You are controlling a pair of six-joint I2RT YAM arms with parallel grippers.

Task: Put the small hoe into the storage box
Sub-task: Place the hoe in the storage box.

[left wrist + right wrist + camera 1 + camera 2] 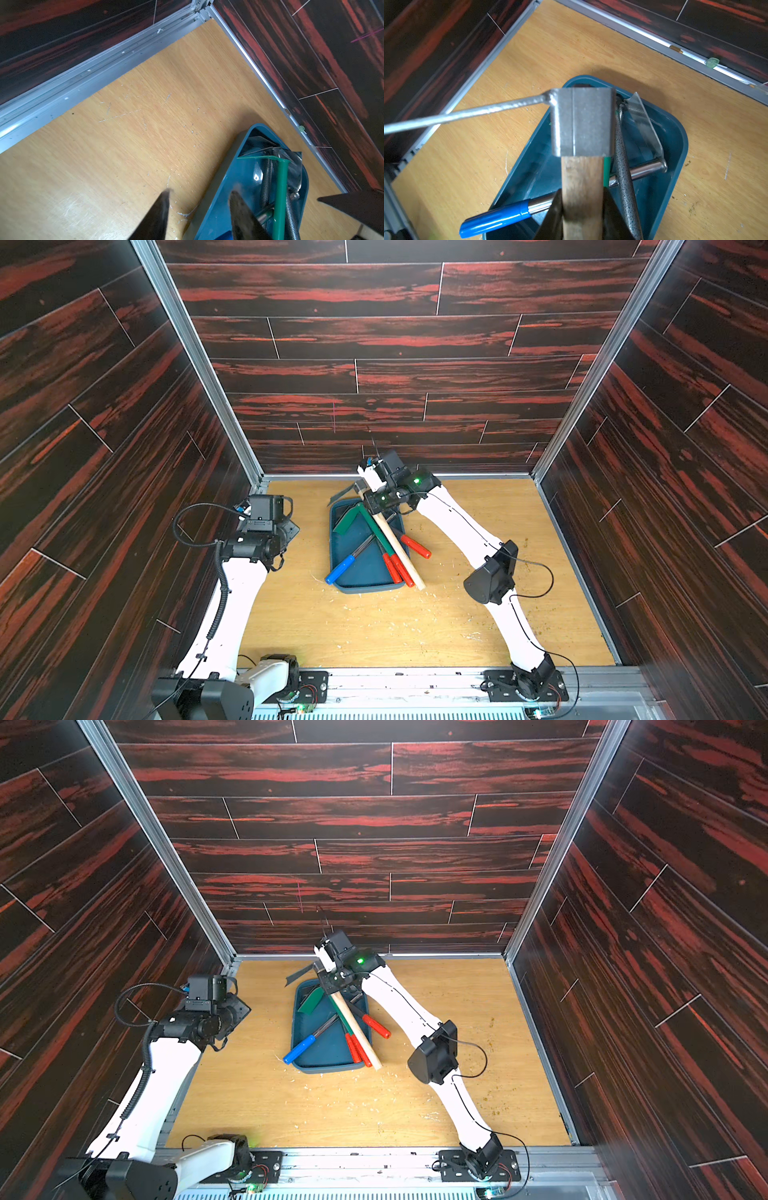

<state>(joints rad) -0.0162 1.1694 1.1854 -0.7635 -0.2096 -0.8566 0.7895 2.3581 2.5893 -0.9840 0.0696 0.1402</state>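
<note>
The small hoe has a pale wooden handle (397,549) (357,1029) and a grey metal socket (583,122) with a thin blade running off to one side. My right gripper (582,193) (372,506) is shut on the handle just below the socket. It holds the head up over the far end of the teal-blue storage box (361,587) (324,1067) (675,145). The handle slants down across the box, and its free end reaches past the near right corner. My left gripper (200,192) (292,529) is open and empty beside the box's left wall (232,172).
Inside the box lie a green hoe (353,522), a blue-handled tool (340,568) and red-handled tools (397,568). One red handle (415,546) sticks out over the right rim. Wood chips litter the table (374,626). The back wall stands close behind the box.
</note>
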